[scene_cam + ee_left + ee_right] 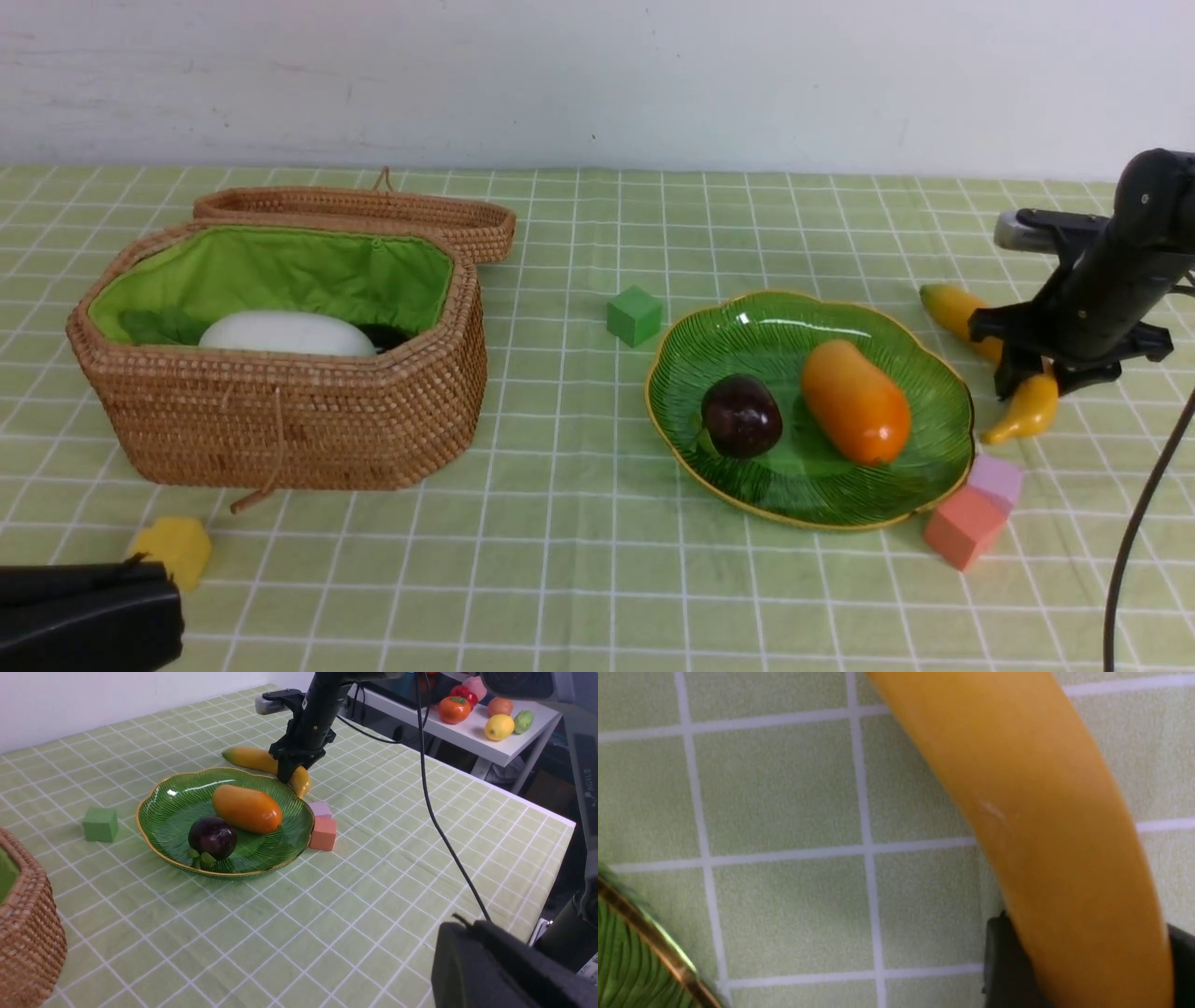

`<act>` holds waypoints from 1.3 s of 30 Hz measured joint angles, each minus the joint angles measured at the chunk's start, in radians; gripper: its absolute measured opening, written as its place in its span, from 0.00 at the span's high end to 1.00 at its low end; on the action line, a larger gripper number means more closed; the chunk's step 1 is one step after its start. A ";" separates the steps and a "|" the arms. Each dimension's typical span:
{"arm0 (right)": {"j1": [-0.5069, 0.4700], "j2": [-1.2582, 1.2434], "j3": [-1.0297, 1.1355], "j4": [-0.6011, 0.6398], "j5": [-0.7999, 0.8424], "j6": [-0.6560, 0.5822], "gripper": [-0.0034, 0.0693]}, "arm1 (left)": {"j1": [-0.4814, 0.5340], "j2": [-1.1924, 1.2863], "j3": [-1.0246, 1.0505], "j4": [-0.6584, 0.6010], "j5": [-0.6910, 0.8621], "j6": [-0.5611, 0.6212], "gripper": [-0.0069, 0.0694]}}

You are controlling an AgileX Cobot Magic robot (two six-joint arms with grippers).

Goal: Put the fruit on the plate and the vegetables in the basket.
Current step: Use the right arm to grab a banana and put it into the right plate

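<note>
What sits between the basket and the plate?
One green block, standing apart from both the basket and the plate, toward the back of the gap. The rest is bare tablecloth, clearest in the front view.

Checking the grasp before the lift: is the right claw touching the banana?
Touching. In the right wrist view the banana runs between the right claw's dark fingers, pressed against them with no gap showing.

Two fruits plated, banana on the cloth, radish in the basket

Mangosteen [741, 415] and mango [855, 401] lie side by side in the green plate [920, 485]; the banana [1027, 408] lies on the cloth just right of it. The white radish [286, 334] lies in the open wicker basket [280, 420].
</note>
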 joint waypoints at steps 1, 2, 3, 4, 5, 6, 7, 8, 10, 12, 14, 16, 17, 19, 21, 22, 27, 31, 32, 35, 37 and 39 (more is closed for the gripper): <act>0.000 -0.017 -0.005 -0.005 0.017 0.000 0.51 | 0.000 0.000 0.000 0.000 0.002 0.000 0.93; -0.001 -0.046 -0.012 -0.008 0.035 0.000 0.51 | 0.000 0.000 0.000 0.000 0.004 0.000 0.93; -0.001 -0.065 -0.015 -0.007 0.042 0.000 0.51 | 0.000 0.000 0.000 0.000 0.005 0.000 0.93; -0.001 -0.099 -0.018 0.000 0.056 0.000 0.51 | 0.000 0.000 0.000 0.000 0.006 0.000 0.93; 0.002 -0.135 -0.022 0.016 0.077 0.000 0.51 | 0.000 0.000 0.000 0.000 0.006 0.000 0.93; 0.004 -0.165 -0.024 0.033 0.090 0.000 0.51 | 0.000 0.000 0.000 0.000 0.006 0.000 0.93; 0.017 -0.212 -0.024 0.068 0.125 -0.006 0.51 | 0.000 0.000 0.000 0.000 0.006 0.000 0.93; 0.030 -0.229 -0.019 0.085 0.144 -0.010 0.51 | 0.000 0.000 0.000 0.000 0.006 0.000 0.93; 0.071 -0.272 0.003 0.117 0.169 -0.030 0.51 | 0.000 0.000 0.000 0.000 0.006 0.000 0.93; 0.137 -0.282 0.038 0.138 0.178 -0.040 0.51 | 0.000 0.000 0.000 0.000 0.006 0.000 0.93; 0.196 -0.275 0.066 0.144 0.168 -0.046 0.51 | 0.000 0.000 0.000 0.000 0.007 0.002 0.93; 0.223 -0.269 0.074 0.145 0.160 -0.046 0.51 | 0.000 0.000 0.000 0.000 0.007 0.004 0.93; 0.254 -0.260 0.078 0.146 0.147 -0.046 0.51 | 0.000 0.000 0.000 0.000 0.008 0.010 0.93; 0.288 -0.253 0.078 0.146 0.126 -0.037 0.51 | 0.000 0.000 0.000 0.000 0.008 0.019 0.93; 0.312 -0.247 0.078 0.150 0.103 -0.013 0.51 | 0.000 0.000 0.000 0.000 0.009 0.029 0.93; 0.318 -0.243 0.078 0.151 0.096 0.003 0.51 | 0.000 0.000 0.000 0.000 0.010 0.029 0.93; 0.338 -0.212 0.078 0.162 0.085 0.089 0.51 | 0.000 0.000 0.000 0.000 0.024 0.029 0.93; 0.342 -0.200 0.078 0.166 0.085 0.144 0.49 | 0.000 0.000 0.000 0.000 0.026 0.029 0.93; 0.342 -0.199 0.078 0.166 0.087 0.154 0.48 | 0.000 0.000 0.000 0.000 0.026 0.029 0.93; 0.342 -0.198 0.078 0.165 0.099 0.169 0.40 | 0.000 0.000 0.000 0.000 0.026 0.029 0.93; 0.342 -0.198 0.078 0.164 0.115 0.176 0.34 | 0.000 0.000 0.000 0.000 0.026 0.029 0.92; 0.342 -0.201 0.078 0.163 0.127 0.176 0.30 | 0.000 0.000 0.000 0.000 0.026 0.029 0.92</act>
